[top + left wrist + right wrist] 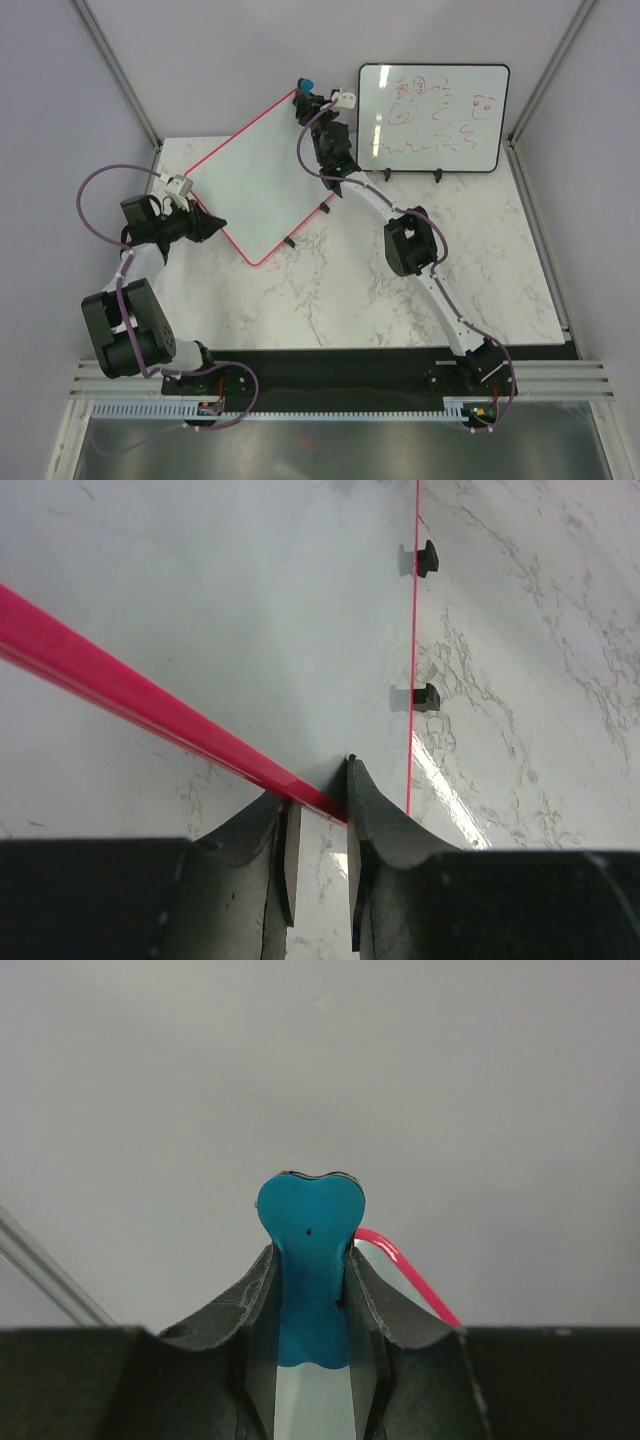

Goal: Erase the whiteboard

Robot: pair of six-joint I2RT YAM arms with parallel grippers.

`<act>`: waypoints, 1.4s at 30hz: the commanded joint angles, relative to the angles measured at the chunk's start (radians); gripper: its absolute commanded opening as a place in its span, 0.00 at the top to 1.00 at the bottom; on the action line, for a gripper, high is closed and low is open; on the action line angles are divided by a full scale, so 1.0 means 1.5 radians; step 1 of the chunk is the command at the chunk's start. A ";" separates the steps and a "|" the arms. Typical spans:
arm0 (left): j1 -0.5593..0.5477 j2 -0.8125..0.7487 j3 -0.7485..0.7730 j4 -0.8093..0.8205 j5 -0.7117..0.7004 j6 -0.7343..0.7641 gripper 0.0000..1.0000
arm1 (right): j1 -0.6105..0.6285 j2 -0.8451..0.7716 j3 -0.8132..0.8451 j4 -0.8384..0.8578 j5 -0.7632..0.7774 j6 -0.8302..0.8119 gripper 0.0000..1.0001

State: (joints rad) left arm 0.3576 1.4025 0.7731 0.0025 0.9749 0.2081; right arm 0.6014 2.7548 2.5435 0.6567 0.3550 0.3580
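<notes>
We see the left hand (318, 815) closed tight on the frame of the large rectangular whiteboard with the pink-red frame (265, 175), pinching its near left corner between both fingers; the board stretches away ahead of that hand, its white surface wiped clean, with two small black feet (427, 558) along the edge to the hand's right; we cannot tell whether the board lies flat on the white marble tabletop (400, 300). The right hand (312, 1290) is clamped on a teal bone-shaped piece (310, 1230) that sticks up from between its fingers; it sits at the board's far corner, the pink-red frame showing just beside its right finger. Beyond that hand, to its right, a black-framed whiteboard with red writing (433, 118) stands upright.
</notes>
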 commanded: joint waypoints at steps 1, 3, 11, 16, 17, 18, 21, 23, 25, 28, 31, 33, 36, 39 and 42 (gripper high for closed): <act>0.003 -0.017 0.001 0.049 -0.056 0.110 0.98 | 0.010 0.018 0.002 0.017 -0.036 -0.013 1.00; 0.002 -0.017 0.000 0.049 -0.059 0.109 0.98 | 0.007 0.012 -0.018 0.017 -0.047 -0.002 1.00; 0.002 -0.019 -0.005 0.049 -0.067 0.116 0.98 | 0.013 -0.101 -0.267 0.057 -0.087 0.022 1.00; 0.003 -0.012 -0.002 0.049 -0.064 0.119 0.98 | 0.023 -0.224 -0.521 0.154 -0.084 0.043 1.00; 0.003 -0.010 -0.002 0.050 -0.063 0.121 0.98 | 0.032 -0.241 -0.545 0.166 -0.088 0.041 1.00; 0.003 -0.008 -0.001 0.052 -0.062 0.119 0.98 | 0.037 -0.245 -0.576 0.170 -0.096 0.035 1.00; 0.003 -0.002 0.003 0.053 -0.062 0.116 0.98 | 0.048 -0.242 -0.568 0.166 -0.098 0.015 1.00; 0.003 -0.004 0.002 0.053 -0.065 0.115 0.98 | 0.048 -0.224 -0.537 0.152 -0.088 0.015 1.00; 0.003 -0.010 -0.002 0.052 -0.067 0.115 0.98 | 0.048 -0.208 -0.465 0.137 -0.077 0.012 1.00; 0.003 -0.015 -0.008 0.052 -0.070 0.116 0.98 | 0.047 -0.150 -0.320 0.109 -0.041 0.009 1.00; 0.003 -0.015 -0.013 0.053 -0.067 0.113 0.98 | 0.048 -0.057 -0.117 0.038 -0.022 0.008 1.00; 0.003 -0.015 -0.017 0.053 -0.067 0.117 0.98 | 0.048 0.000 -0.018 0.031 -0.014 0.010 1.00; 0.003 -0.014 -0.018 0.055 -0.070 0.120 0.98 | 0.047 0.001 -0.043 0.051 0.011 0.017 1.00; 0.004 -0.016 -0.017 0.056 -0.067 0.119 0.98 | 0.048 -0.047 -0.162 0.074 -0.014 0.022 1.00; 0.003 -0.015 -0.016 0.056 -0.067 0.120 0.98 | 0.053 -0.104 -0.304 0.100 -0.040 0.024 1.00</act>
State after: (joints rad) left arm 0.3630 1.3960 0.7536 -0.0002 0.9695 0.2005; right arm 0.6693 2.6812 2.2604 0.7879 0.3344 0.3893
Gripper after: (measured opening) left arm 0.275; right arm 0.347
